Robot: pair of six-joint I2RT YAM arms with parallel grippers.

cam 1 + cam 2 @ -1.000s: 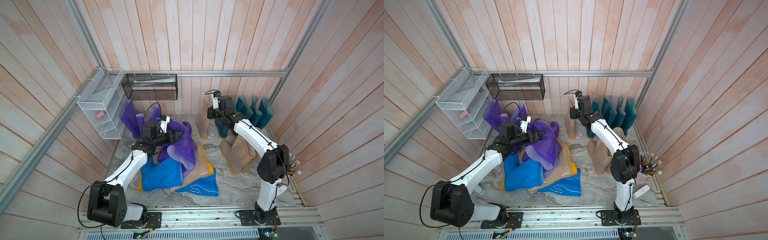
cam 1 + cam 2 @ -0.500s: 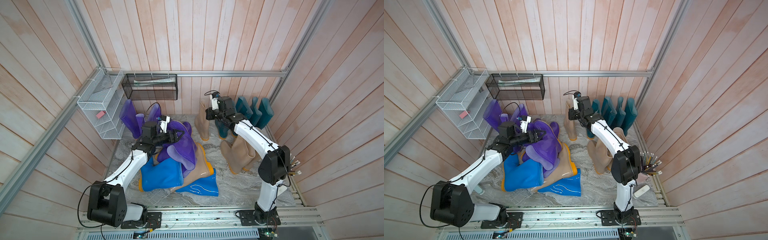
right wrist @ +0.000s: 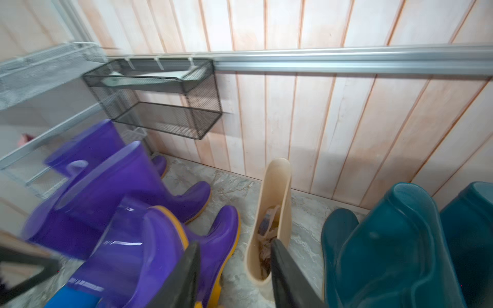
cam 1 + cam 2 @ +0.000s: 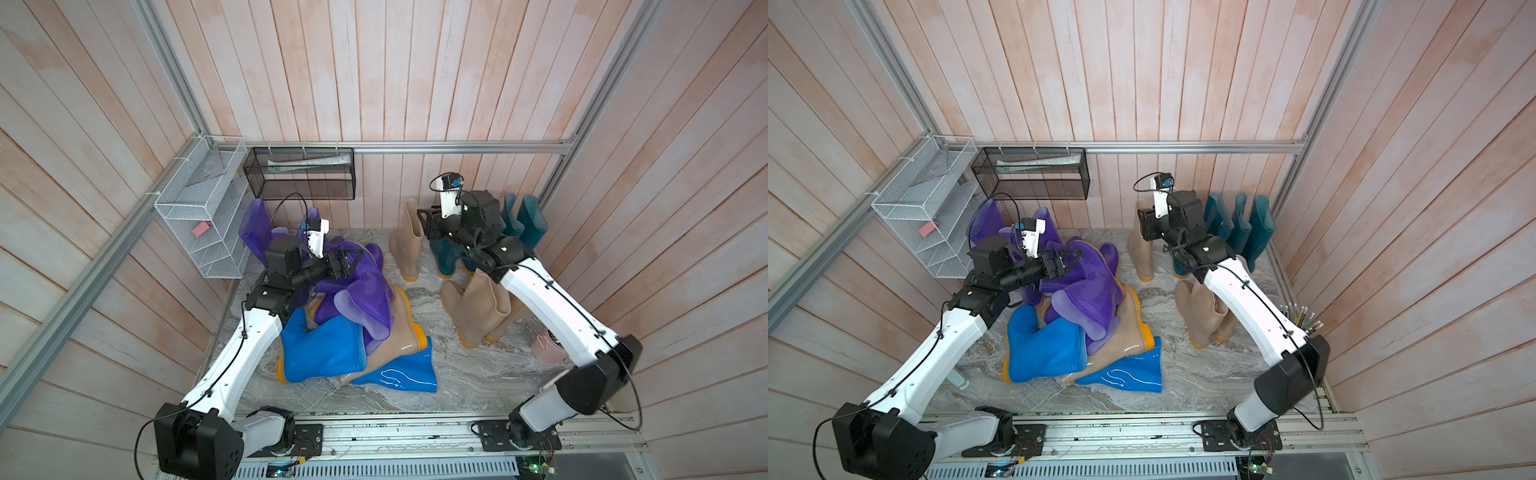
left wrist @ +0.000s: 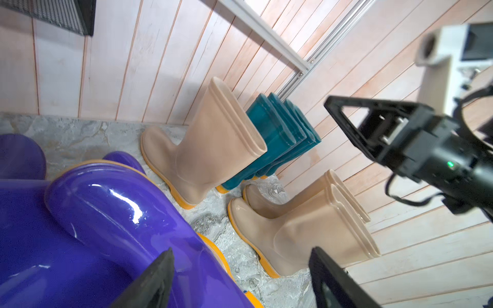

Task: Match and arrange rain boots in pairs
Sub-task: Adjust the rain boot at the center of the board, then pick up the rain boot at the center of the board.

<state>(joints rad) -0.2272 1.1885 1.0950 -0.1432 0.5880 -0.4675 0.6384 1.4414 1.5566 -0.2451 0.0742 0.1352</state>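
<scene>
My right gripper (image 4: pixel 424 222) (image 3: pixel 234 272) is part open, up and clear of the top rim of an upright beige rain boot (image 4: pixel 409 245) (image 3: pixel 277 192) by the back wall. Dark teal boots (image 4: pixel 528 220) (image 3: pixel 394 245) stand in the back right corner. A beige pair (image 4: pixel 478 311) (image 5: pixel 306 232) leans in front of them. My left gripper (image 4: pixel 356 259) (image 5: pixel 240 277) is open, just above a heap of purple boots (image 4: pixel 365 299) (image 5: pixel 93 213). Bright blue boots (image 4: pixel 320 349) and a beige boot (image 4: pixel 399 332) lie under that heap. Three purple boots (image 4: pixel 253 224) stand at the back left.
A white wire shelf (image 4: pixel 199 216) hangs on the left wall and a black mesh basket (image 4: pixel 299 174) on the back wall. A pink object (image 4: pixel 548 347) lies under my right arm. Pens (image 4: pixel 1300 316) stick up at the right wall. Bare marbled floor (image 4: pixel 478 374) shows front right.
My right gripper's jaws have come apart at the beige boot's rim, and the boot stays standing. My left arm has moved up a little.
</scene>
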